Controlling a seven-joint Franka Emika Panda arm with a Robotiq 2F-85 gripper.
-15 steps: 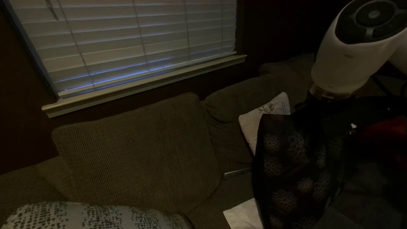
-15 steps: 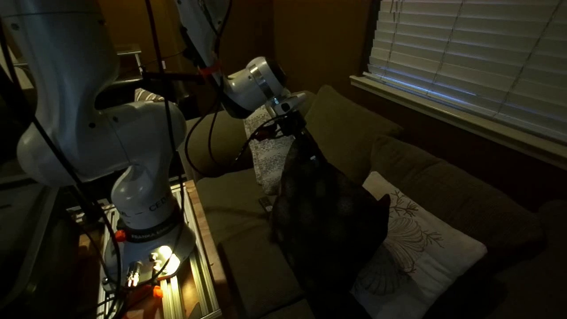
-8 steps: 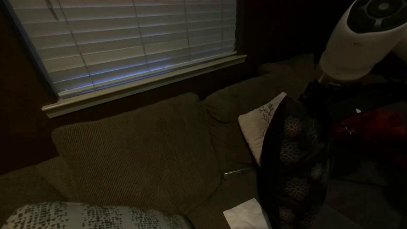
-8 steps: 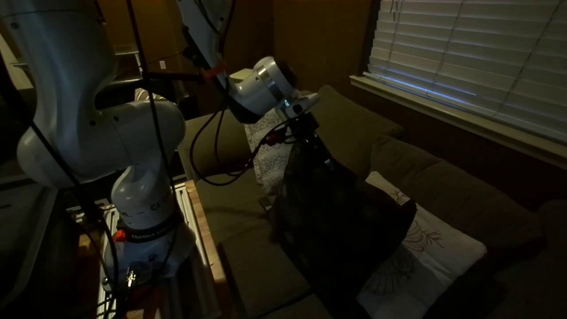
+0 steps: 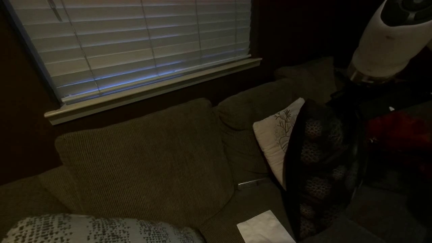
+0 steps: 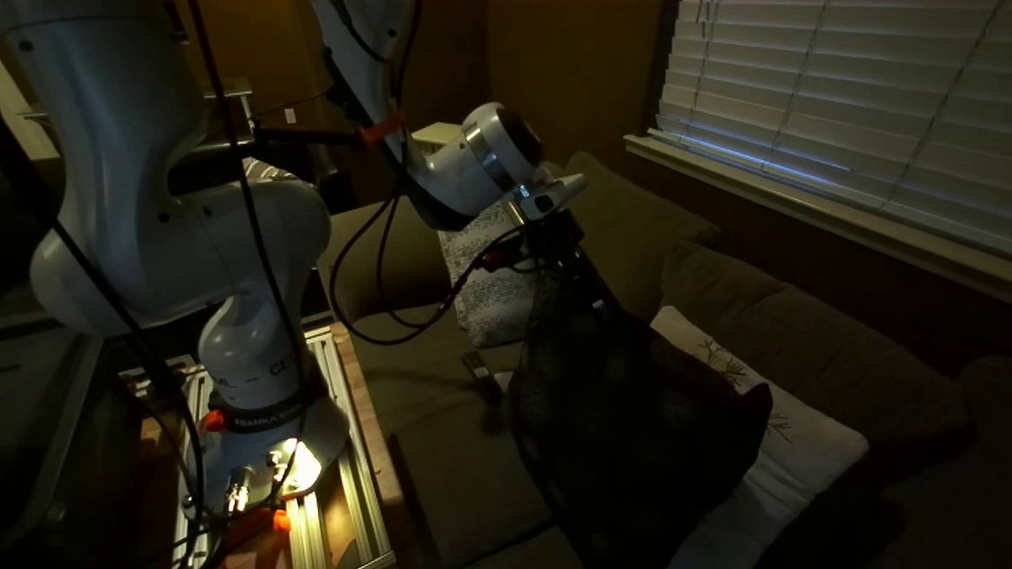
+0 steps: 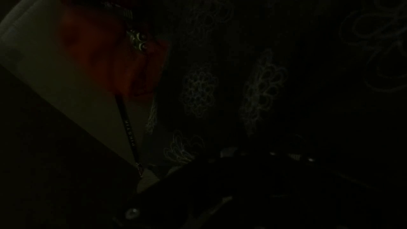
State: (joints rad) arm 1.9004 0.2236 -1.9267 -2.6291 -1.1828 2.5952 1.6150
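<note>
A dark pillow with pale stitched flowers hangs from my gripper (image 6: 575,288) in both exterior views (image 5: 317,185) (image 6: 640,442). It fills much of the very dark wrist view (image 7: 198,92). My gripper is shut on the pillow's upper edge; the fingertips (image 7: 244,152) are hard to make out against it. A white pillow with coral and shell drawings lies on the sofa behind it in both exterior views (image 5: 270,135) (image 6: 798,450). The dark pillow covers part of the white pillow. I cannot tell whether the dark pillow's lower end touches the seat.
The brown sofa (image 5: 152,168) stands below a window with blinds. A grey-white pillow (image 6: 494,304) leans in its corner. A remote (image 6: 481,378) and a white paper (image 5: 265,227) lie on the seat. A red cloth-like thing (image 7: 105,57) and a black stick (image 7: 128,130) show beside the pillow.
My gripper and the dark pillow have moved right in both exterior views and slightly lower in one of them. More of the remote and of the paper shows.
</note>
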